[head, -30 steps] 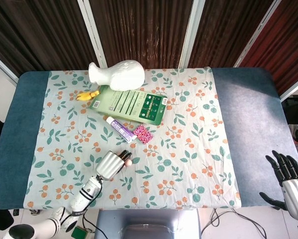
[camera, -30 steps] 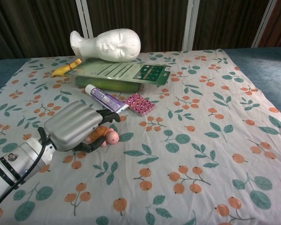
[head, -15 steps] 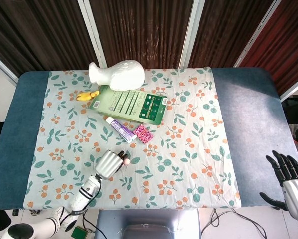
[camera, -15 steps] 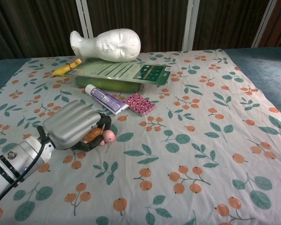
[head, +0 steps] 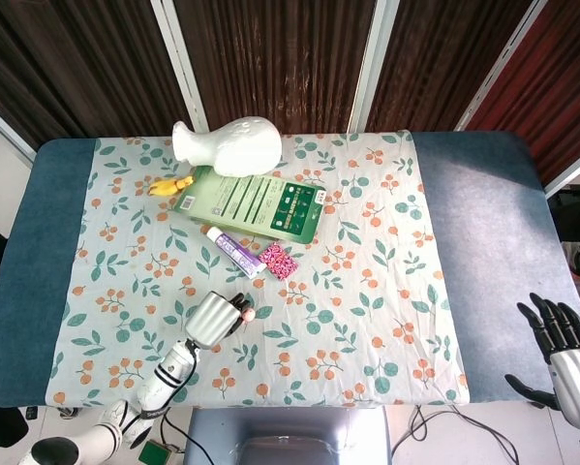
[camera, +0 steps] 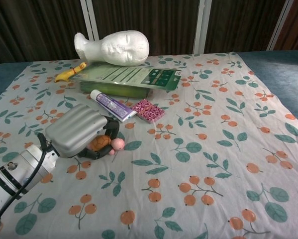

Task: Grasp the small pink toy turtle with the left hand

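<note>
The small pink toy turtle with an orange-brown shell lies on the floral cloth, its pink head sticking out to the right. My left hand covers it from the left, dark fingers curled around the shell, gripping it. My right hand hangs beyond the table's right front corner with its fingers apart and nothing in it; the chest view does not show it.
Behind the turtle lie a purple-white tube, a pink patterned pad and a green flat box. A white foam head and a yellow rubber chicken toy are at the back. The floral cloth spreads to the right.
The left hand is still around the turtle, which lies in about the same place; more of its shell now shows. The right hand has not moved.
</note>
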Controlling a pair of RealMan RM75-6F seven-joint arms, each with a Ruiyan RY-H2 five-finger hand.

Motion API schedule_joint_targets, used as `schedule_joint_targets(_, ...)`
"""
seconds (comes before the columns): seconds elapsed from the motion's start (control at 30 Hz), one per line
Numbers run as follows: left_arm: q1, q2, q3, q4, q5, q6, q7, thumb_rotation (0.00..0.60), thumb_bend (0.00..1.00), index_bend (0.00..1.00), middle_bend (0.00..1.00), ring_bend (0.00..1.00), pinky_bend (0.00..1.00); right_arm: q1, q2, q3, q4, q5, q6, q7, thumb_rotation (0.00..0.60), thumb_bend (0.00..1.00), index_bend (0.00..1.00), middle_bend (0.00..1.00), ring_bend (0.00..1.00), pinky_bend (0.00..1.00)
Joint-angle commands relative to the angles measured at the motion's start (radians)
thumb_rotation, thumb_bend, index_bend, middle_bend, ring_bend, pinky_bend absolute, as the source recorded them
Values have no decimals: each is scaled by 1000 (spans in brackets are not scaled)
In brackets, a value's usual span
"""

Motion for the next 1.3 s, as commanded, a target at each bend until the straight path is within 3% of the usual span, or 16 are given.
schedule_joint_targets(0.03, 0, 11, 2, -20, -9, -16, 1, 600, 351, 362, 524, 1000, 1000, 0, 0, 0, 1, 0, 0, 0, 600, 173, 0, 0, 0, 0)
schedule_joint_targets(0.17, 2, 36, 4, -73, -21, -42, 17, 600, 314, 104, 355, 1000, 1000, 1, -2, 0, 1, -1, -3, -4, 600, 173, 0, 0, 0, 0)
schedule_joint_targets(0.27, 6, 55, 4, -105, -23, -35, 38, 600, 305, 10, 266, 1000, 1000, 2, -3, -2, 1, -4, -6, -9, 600, 173, 0, 0, 0, 0)
schedule_joint_targets(0.57, 76, 177, 31, -286, 2, 82, 143, 600, 290, 0, 219, 995, 1000, 5, -13, -4, -2, -4, -20, -37, 600, 173, 0, 0, 0, 0)
schedule_joint_targets(0.63, 115, 242, 54, -355, 16, 132, 162, 600, 289, 0, 216, 934, 996, 5, -16, -5, -3, -7, -19, -46, 600, 173, 0, 0, 0, 0)
schedule_joint_targets(0.67, 134, 276, 66, -389, 19, 151, 167, 600, 288, 0, 211, 817, 969, 4, -17, -6, -4, -7, -20, -49, 600, 173, 0, 0, 0, 0)
schedule_joint_targets(0.73, 184, 360, 92, -473, 12, 186, 176, 600, 289, 0, 196, 571, 823, 5, -21, -6, -5, -6, -24, -59, 600, 173, 0, 0, 0, 0)
schedule_joint_targets(0.8, 240, 433, 114, -549, -9, 220, 168, 600, 293, 0, 160, 274, 470, 7, -25, -6, -6, -3, -30, -67, 600, 173, 0, 0, 0, 0)
schedule_joint_targets(0.9, 336, 531, 142, -639, -32, 315, 103, 600, 294, 0, 91, 72, 192, 12, -33, -3, -9, 8, -46, -85, 600, 173, 0, 0, 0, 0)
schedule_joint_targets(0.97, 398, 561, 136, -638, -37, 411, 38, 600, 294, 0, 65, 26, 130, 16, -39, 3, -14, 21, -58, -100, 600, 173, 0, 0, 0, 0)
schedule_joint_targets(1.13, 474, 633, 99, -693, -53, 522, 33, 600, 302, 0, 40, 0, 83, 31, -56, 11, -24, 41, -89, -134, 600, 172, 0, 0, 0, 0)
schedule_joint_targets(1.3, 497, 681, 95, -746, -83, 470, 33, 600, 299, 0, 41, 0, 83, 39, -64, 7, -28, 37, -105, -153, 600, 173, 0, 0, 0, 0)
